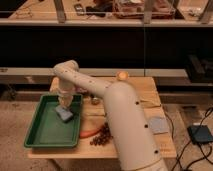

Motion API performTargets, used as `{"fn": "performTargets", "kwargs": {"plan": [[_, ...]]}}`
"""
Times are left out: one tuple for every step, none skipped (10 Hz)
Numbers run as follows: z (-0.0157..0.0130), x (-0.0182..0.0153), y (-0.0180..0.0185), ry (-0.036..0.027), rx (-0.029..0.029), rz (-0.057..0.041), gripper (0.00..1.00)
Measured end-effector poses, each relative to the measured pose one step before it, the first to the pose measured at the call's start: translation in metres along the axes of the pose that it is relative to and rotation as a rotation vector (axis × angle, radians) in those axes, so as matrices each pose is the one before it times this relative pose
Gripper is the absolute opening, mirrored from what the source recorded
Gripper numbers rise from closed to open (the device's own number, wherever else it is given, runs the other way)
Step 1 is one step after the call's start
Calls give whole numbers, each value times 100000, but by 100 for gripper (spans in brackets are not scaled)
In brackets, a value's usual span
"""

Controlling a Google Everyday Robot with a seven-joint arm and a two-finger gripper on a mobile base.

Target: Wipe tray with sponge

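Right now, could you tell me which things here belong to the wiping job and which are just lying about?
Job: green tray; sponge in the tray's far right corner; gripper right over the sponge.
Lying about on the table: round orange object; orange stick; dark cluster; grey square.

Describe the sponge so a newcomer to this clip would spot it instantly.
On the wooden table, find the green tray at its left end. The sponge lies in the tray's far right corner, directly under the gripper. It is the only grey-blue block inside the tray.
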Motion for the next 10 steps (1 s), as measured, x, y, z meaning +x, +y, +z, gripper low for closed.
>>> {"fn": "performTargets", "kwargs": {"plan": [[443, 1080, -883, 235, 323, -978, 0], [155, 745, -1015, 198, 434, -1906, 0], [136, 348, -1633, 87, 1003, -3530, 0], [-48, -214, -1226, 478, 1063, -2718, 0], [-190, -445, -795, 213, 628, -1904, 0], [-548, -1062, -1458, 232, 909, -3491, 0], [-13, -726, -1126, -548, 638, -2467, 0], [266, -793, -1153, -1041, 844, -1920, 0], [453, -1272, -1277, -1572, 1270, -1666, 0], [189, -851, -360, -937, 543, -234, 0]]}}
